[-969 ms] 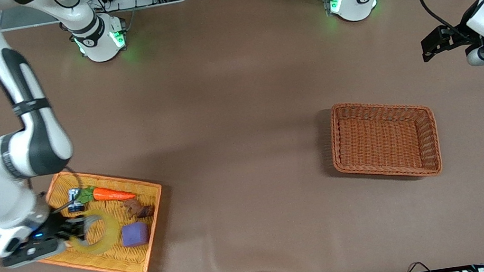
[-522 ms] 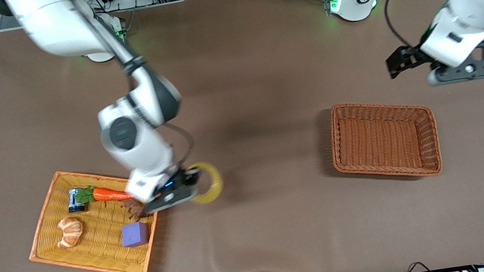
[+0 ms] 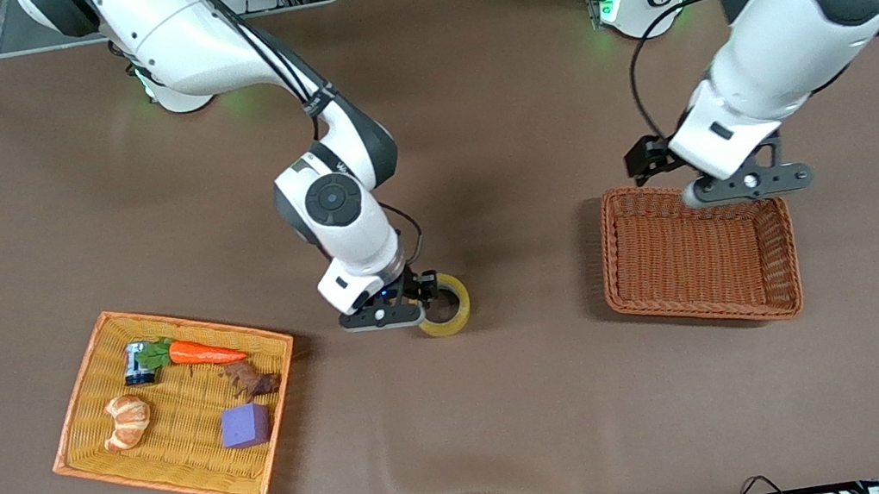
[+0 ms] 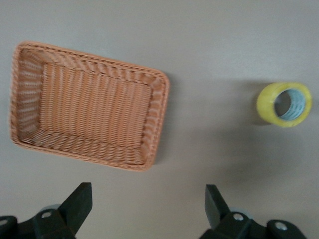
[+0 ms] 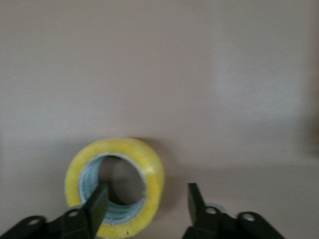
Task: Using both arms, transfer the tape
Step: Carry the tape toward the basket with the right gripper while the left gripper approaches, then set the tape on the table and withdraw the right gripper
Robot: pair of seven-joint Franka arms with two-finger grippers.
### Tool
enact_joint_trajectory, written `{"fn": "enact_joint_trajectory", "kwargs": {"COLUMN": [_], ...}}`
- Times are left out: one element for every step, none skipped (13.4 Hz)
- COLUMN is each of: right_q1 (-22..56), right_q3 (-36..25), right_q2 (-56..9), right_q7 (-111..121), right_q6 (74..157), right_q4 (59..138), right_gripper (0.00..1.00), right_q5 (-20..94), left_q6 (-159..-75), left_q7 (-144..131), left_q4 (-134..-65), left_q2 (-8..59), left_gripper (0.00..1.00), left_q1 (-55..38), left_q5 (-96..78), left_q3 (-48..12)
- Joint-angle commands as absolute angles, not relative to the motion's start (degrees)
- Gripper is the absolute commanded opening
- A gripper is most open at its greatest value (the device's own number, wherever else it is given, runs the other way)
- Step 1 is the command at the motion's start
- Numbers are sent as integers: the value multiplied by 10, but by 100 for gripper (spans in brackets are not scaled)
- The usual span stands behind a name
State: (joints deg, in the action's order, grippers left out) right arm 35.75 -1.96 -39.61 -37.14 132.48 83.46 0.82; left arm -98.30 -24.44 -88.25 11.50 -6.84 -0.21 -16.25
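Observation:
The tape (image 3: 461,319), a yellowish ring with a grey-white core, lies on the brown table between the two baskets. My right gripper (image 3: 434,295) is low over it and open: in the right wrist view (image 5: 147,200) one finger overlaps the ring and the other is outside it, but both are above the tape. My left gripper (image 3: 747,185) is open and empty, up over the edge of the brown wicker basket (image 3: 611,256) that lies farther from the front camera. The left wrist view shows that gripper (image 4: 148,200), the basket (image 4: 160,124) and the tape (image 4: 266,107).
An orange wicker tray (image 3: 163,486) toward the right arm's end holds a carrot (image 3: 203,352), a croissant (image 3: 127,420), a purple cube (image 3: 246,424), a small can and a dark brown piece. The brown basket holds nothing.
The right arm carried the tape out of the orange tray to the table's middle, set it down and opened. The left arm swung in over the brown basket.

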Motion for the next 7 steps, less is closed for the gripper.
{"fn": "enact_joint_trajectory", "kwargs": {"right_q1": [289, 264, 237, 202, 159, 123, 94], "right_q3": [-13, -13, -13, -13, -12, -11, -11], "right_q2": [-325, -305, -287, -264, -242, -225, -201], "right_q7": [-232, -169, -98, -29, 42, 104, 148], "right_q6": [1209, 1169, 1142, 1138, 1139, 1134, 1132], "right_q4": [845, 848, 860, 887, 915, 931, 957], "right_gripper": [100, 100, 100, 100, 100, 100, 100], "right_q5": [5, 5, 5, 6, 11, 11, 11], "left_q6": [-977, -979, -983, -990, -994, -1008, -1026], "left_q7": [-293, -301, -309, -322, -348, -378, -410], "left_q4": [-833, -832, -832, -832, -832, -832, -832], "left_q2": [157, 163, 167, 170, 177, 184, 197], "left_gripper": [100, 100, 100, 100, 100, 100, 100], "left_q1": [-93, -100, -101, -111, -126, -140, -152], "left_q5": [-10, -9, -10, -10, -9, -9, -9], "left_q3": [-163, -162, -163, -163, -162, -162, -163]}}
